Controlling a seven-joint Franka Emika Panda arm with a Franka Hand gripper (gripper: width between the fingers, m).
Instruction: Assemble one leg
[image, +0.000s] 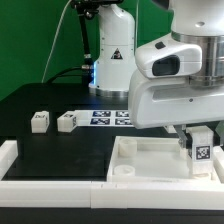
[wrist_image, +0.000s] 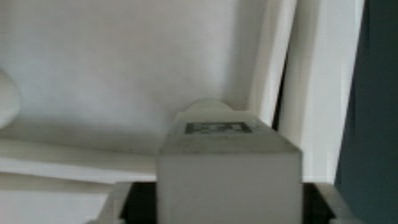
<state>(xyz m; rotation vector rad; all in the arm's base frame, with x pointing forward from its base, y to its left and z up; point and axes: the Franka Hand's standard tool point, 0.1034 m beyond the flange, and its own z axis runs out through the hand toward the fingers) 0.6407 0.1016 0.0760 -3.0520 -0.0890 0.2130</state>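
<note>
My gripper (image: 199, 137) is shut on a white leg (image: 200, 149) with a black-and-white marker tag. It holds the leg upright over the right part of the large white panel (image: 150, 160). In the wrist view the leg (wrist_image: 226, 165) fills the space between the fingers (wrist_image: 128, 205), with the panel's surface (wrist_image: 125, 70) behind it. Two more legs (image: 40, 121) (image: 67, 121) lie on the black table at the exterior view's left. A round socket (image: 124, 171) shows at the panel's near left corner.
The marker board (image: 108, 116) lies on the table behind the panel. A white rail (image: 50, 170) runs along the table's front and left edges. The robot's base (image: 112, 50) stands at the back.
</note>
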